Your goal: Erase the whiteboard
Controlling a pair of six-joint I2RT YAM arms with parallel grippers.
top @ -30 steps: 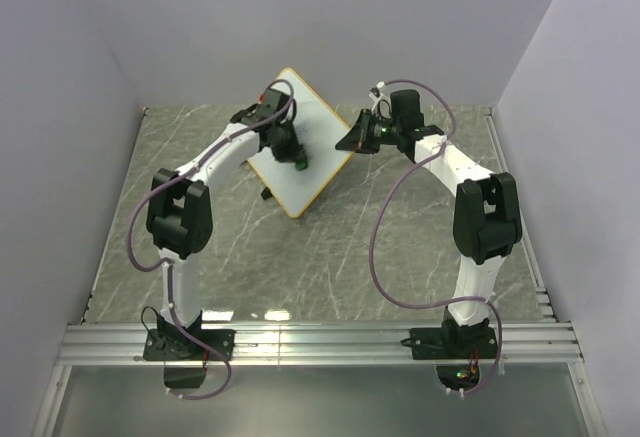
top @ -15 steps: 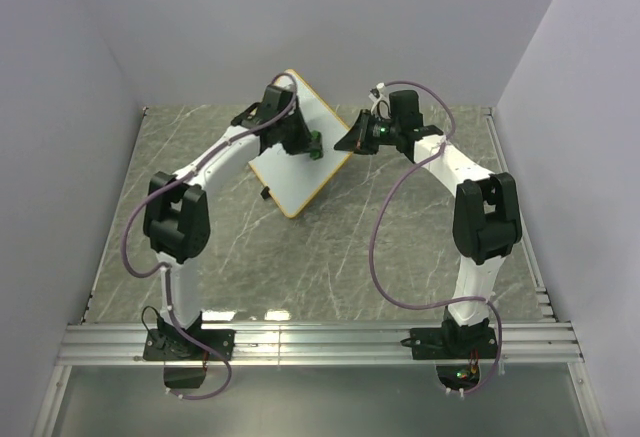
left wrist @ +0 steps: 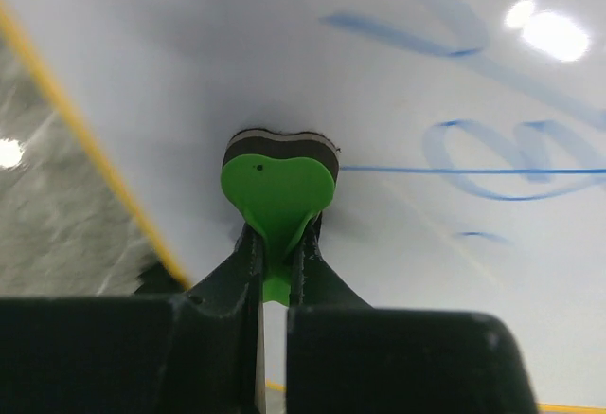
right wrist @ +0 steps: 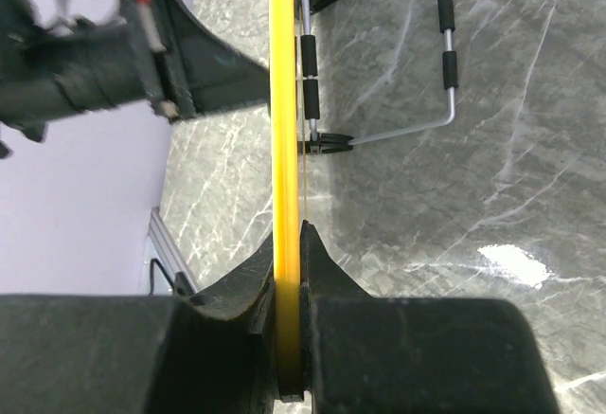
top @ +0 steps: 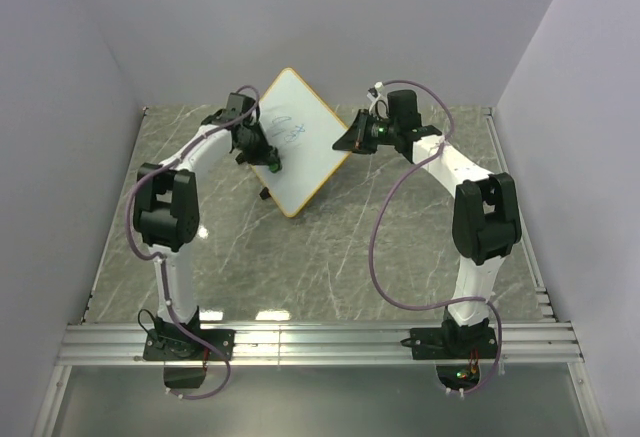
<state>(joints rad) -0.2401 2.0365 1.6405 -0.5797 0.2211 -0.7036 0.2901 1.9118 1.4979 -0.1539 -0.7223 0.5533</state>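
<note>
While the right gripper (right wrist: 287, 248) clamps the white, orange-framed whiteboard (top: 312, 155) steady, the left gripper (left wrist: 275, 243) presses its pinched green eraser block (left wrist: 279, 185) on the board, mid-wipe; the next stroke probably needs to sweep far over the blue scribbles (left wrist: 454, 169).

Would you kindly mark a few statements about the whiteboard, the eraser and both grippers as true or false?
1. The left gripper is shut on the green eraser. True.
2. The whiteboard is wiped clean. False: blue writing is on it.
3. The right gripper hangs open, apart from the board. False: it is shut on the board's yellow frame.
4. A wire stand shows behind the board in the right wrist view. True.
</note>
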